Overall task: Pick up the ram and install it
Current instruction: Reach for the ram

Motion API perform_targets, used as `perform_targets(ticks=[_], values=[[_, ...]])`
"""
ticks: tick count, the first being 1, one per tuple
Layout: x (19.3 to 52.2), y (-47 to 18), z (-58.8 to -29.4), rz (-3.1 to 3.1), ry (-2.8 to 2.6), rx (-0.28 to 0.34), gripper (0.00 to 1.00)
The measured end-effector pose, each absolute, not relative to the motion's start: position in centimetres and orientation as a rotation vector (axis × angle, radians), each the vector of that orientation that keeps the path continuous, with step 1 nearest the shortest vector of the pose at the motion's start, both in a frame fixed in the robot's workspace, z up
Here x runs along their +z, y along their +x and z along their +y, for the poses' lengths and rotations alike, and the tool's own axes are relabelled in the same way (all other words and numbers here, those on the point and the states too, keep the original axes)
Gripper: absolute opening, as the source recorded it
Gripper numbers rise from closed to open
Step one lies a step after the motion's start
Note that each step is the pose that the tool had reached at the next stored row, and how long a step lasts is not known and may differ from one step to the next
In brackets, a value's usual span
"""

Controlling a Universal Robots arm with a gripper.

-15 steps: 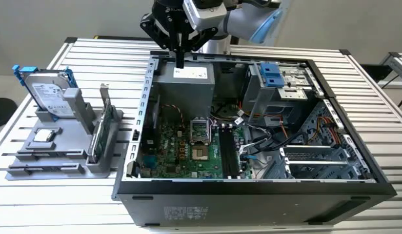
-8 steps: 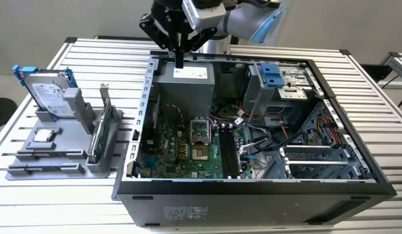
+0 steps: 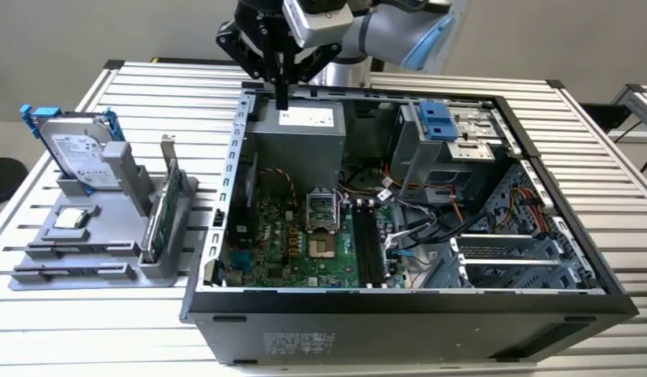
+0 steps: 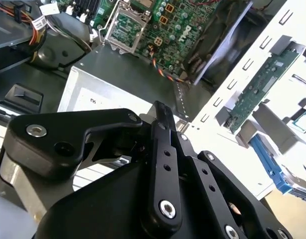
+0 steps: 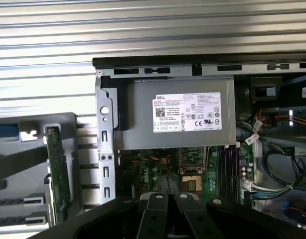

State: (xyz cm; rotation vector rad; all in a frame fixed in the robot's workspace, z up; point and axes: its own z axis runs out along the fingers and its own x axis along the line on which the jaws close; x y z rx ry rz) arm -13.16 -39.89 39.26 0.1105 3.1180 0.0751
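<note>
1. Exterior view: the gripper [image 3: 283, 82] hangs at the far rim of the open computer case [image 3: 407, 322], just above the power supply [image 3: 297, 129].
2. Its fingers are drawn together, holding nothing.
3. The fingers show as a slim dark strip pointing down. They are well apart from the memory slots [image 3: 363, 243] on the motherboard [image 3: 292, 243].
4. On the exterior view's left, a grey rack [image 3: 104, 271] holds a hard drive [image 3: 81, 153] and a green card [image 3: 156, 224], both upright.
</note>
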Motion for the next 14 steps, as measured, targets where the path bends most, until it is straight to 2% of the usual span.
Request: perform_targets(ticks=[14], values=[[39.26,-13.90,-39.91,3.118,0.110,0.075,0.00]])
